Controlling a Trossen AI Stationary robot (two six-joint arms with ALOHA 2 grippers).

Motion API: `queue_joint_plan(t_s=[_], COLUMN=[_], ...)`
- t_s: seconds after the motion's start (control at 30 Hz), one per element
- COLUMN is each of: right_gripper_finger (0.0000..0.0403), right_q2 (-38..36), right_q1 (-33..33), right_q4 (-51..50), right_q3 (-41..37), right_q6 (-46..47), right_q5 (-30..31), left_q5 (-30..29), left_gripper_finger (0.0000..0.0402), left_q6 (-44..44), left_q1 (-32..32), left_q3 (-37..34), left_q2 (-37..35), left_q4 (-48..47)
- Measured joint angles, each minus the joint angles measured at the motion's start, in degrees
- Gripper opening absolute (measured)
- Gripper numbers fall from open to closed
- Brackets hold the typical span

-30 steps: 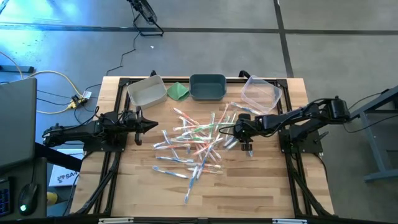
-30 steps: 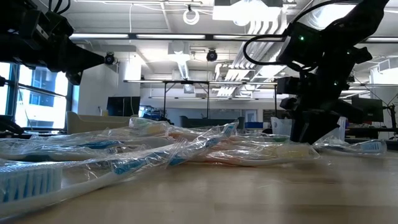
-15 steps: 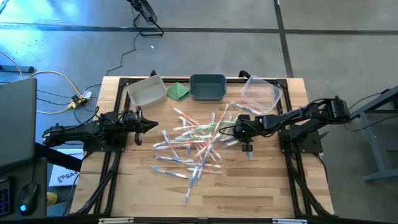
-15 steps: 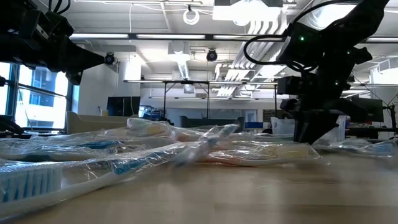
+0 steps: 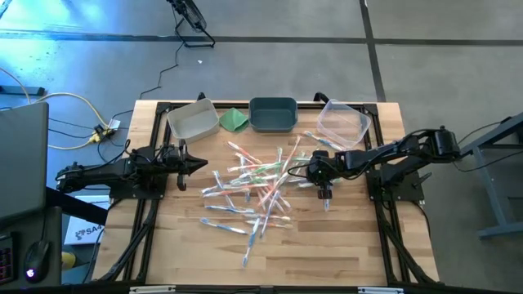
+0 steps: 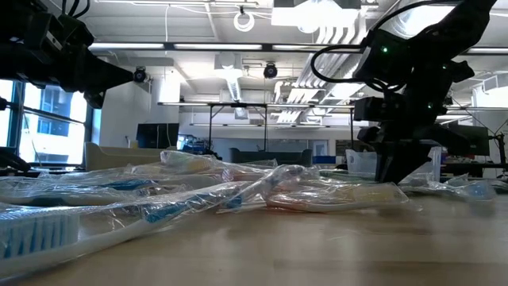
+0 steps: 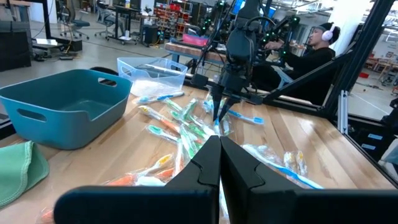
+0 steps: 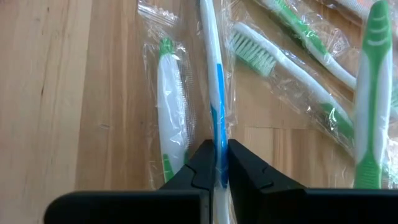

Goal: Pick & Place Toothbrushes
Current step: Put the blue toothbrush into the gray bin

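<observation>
Reaching down at the right edge of a scattered pile of wrapped toothbrushes [image 5: 257,189], the right gripper [image 5: 324,194] has its 2 fingers pinched together on 1 blue-and-white toothbrush [image 8: 217,118], which runs straight out from between the fingertips along the wooden table [image 5: 327,253]. Just beside that brush lie a green-and-white toothbrush [image 8: 171,106] on one side and more green ones on the other, all in clear wrappers. The pile sits on the middle of the table, between the 2 arms. The left gripper [image 5: 198,164] hangs at the left edge of the pile, fingers together and holding nothing. Along the far edge of the table stand 3 bins: a pale bin [image 5: 193,119], a teal bin [image 5: 273,114] and a clear bin [image 5: 341,122], with a folded green cloth [image 5: 234,120] between the pale and teal ones. A person wearing headphones [image 7: 311,53] sits beyond the table
</observation>
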Motion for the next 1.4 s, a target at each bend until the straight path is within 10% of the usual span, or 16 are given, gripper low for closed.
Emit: queue_joint_plan(t_s=[0.83, 1.4], right_gripper_finger=[0.0018, 0.0018], right_q2=[-11.0, -16.7], right_q1=[0.3, 0.0], right_q4=[-8.1, 4.3], right_q3=[7.9, 12.1], right_q6=[-1.4, 0.7], right_q5=[-1.1, 5.4], left_q5=[0.0, 0.0], left_gripper_finger=[0.0000, 0.0000], left_q6=[0.0, 0.0], left_q1=[0.0, 0.0], left_q3=[0.0, 0.0], left_q2=[0.0, 0.0], left_q4=[0.0, 0.0])
